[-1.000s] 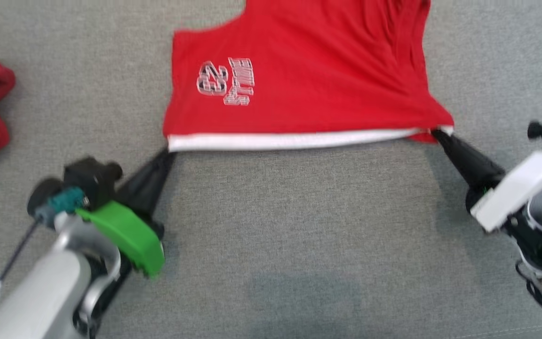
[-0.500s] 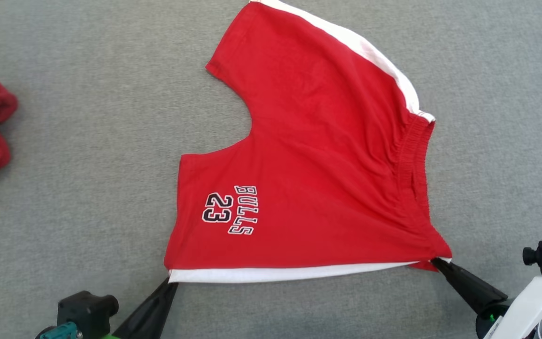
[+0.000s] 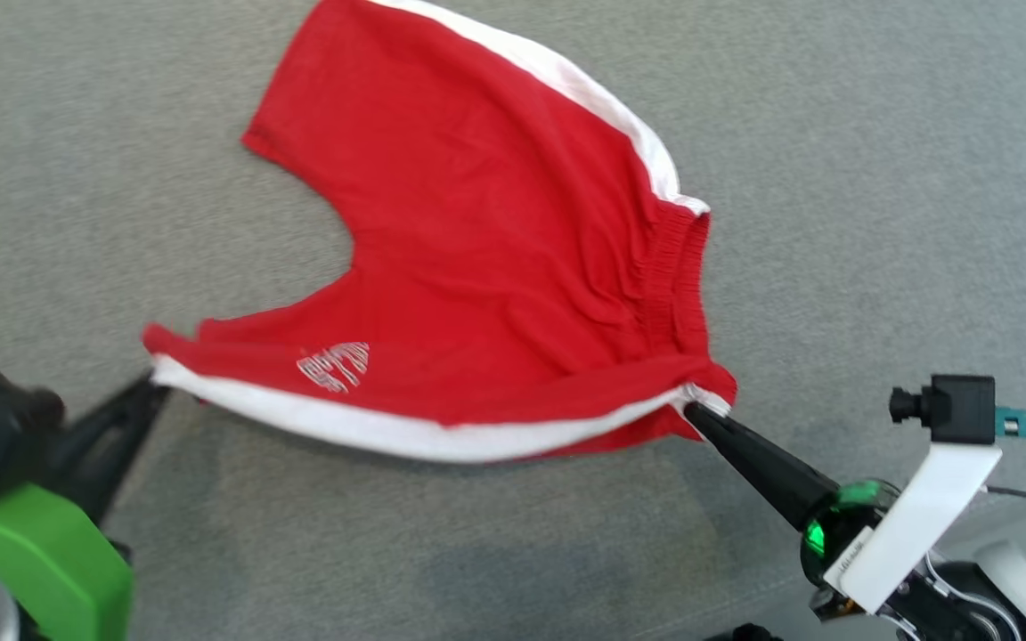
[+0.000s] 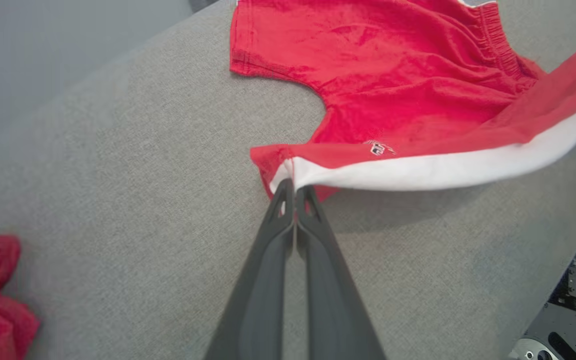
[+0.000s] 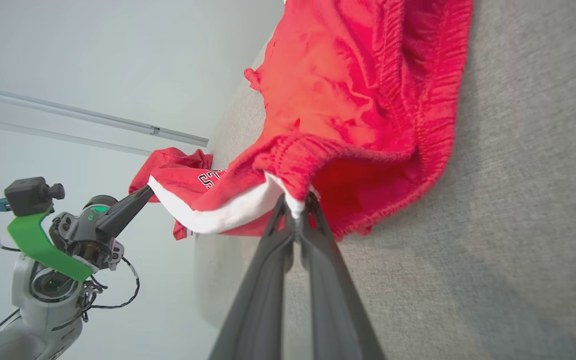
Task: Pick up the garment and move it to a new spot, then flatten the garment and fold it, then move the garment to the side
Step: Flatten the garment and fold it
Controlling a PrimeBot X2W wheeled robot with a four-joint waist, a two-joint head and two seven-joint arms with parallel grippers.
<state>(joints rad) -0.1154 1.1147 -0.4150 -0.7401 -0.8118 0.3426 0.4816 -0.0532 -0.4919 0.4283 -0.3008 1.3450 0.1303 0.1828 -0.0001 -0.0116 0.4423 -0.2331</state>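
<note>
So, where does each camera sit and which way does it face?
Head view: on the head, facing down at the red shorts on the grey surface; left gripper and right gripper pinch the near edge.
Left wrist view: on the left wrist, along its shut fingers to the hem corner.
Right wrist view: on the right wrist, along its fingers to the waistband corner; left arm beyond.
Shared: all show the shorts' white stripe.
</note>
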